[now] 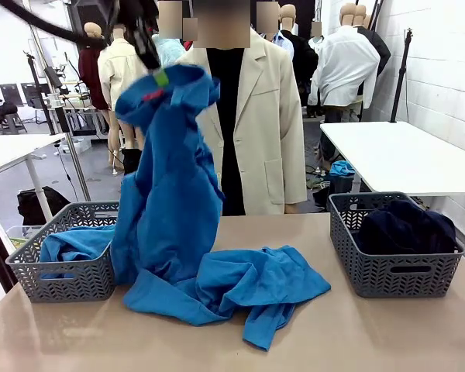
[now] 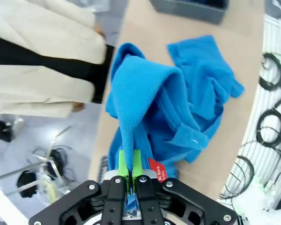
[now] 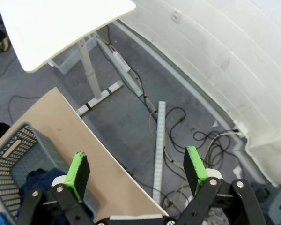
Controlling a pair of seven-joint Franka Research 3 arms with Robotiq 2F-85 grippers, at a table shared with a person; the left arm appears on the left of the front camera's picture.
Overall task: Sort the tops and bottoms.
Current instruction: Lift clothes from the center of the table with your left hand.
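**A:** Left end effector is pinched tight on a fold of a blue top, just beside its red label, high above the left half of the worktop. What could go wrong?

**B:** That pinch takes only a thin fold, so the knit's weight may pull it free. The lower folds drape against the left basket at the worktop's left edge, where another top lies. They also touch the blue knit spread mid-worktop. A swing could drag either along.

**A:** Is that spread piece separate?

**B:** I cannot tell; they touch.

**A:** And the look of it?

**B:** Bright blue, ribbed, soft, hanging long and bunched.

**A:** Rightward?

**B:** The right basket at the right edge holds the dark bottoms. The right end effector is spread wide and empty past that edge.
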